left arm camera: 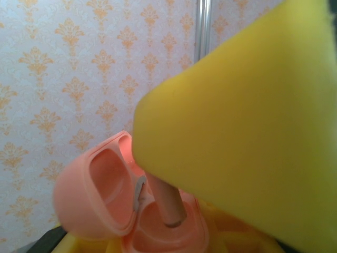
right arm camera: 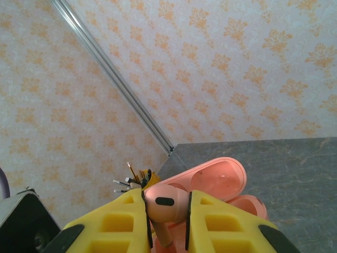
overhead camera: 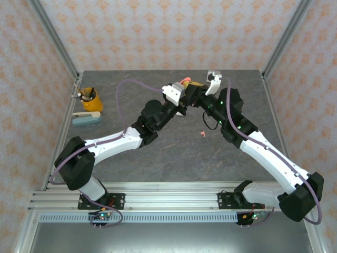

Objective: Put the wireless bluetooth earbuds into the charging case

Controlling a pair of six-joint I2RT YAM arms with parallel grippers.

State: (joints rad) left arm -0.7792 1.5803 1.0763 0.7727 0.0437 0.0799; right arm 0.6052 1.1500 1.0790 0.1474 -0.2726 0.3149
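1. Nearest you in the top view, the left arm point(overhead camera: 105, 142) and right arm point(overhead camera: 268, 158) rise from the rail at the near edge. They lean in to meet over the far middle of the bench point(overhead camera: 158, 163).
2. Your left hand point(overhead camera: 188, 87) is closed narrow on the charging case point(right arm camera: 218, 179) and holds it up above the bench at the far middle.
3. Your right hand point(right arm camera: 167, 221) pinches a coral-pink earbud point(right arm camera: 163, 203) between its yellow fingers point(right arm camera: 226, 226), head up and stem down.
4. At the far left of the bench a yellow cup point(overhead camera: 90, 100) of pens stands upright, with a low pale blue object point(overhead camera: 87, 118) just on its near side.
5. The case is a coral-pink shell with its lid swung open. In the left wrist view the held earbud's stem point(left arm camera: 167, 203) reaches down to a well in the base; you cannot tell whether it is seated.
6. A loose earbud point(overhead camera: 201, 133), also coral-pink, lies on the bench right of centre, near the right arm and well apart from the case.
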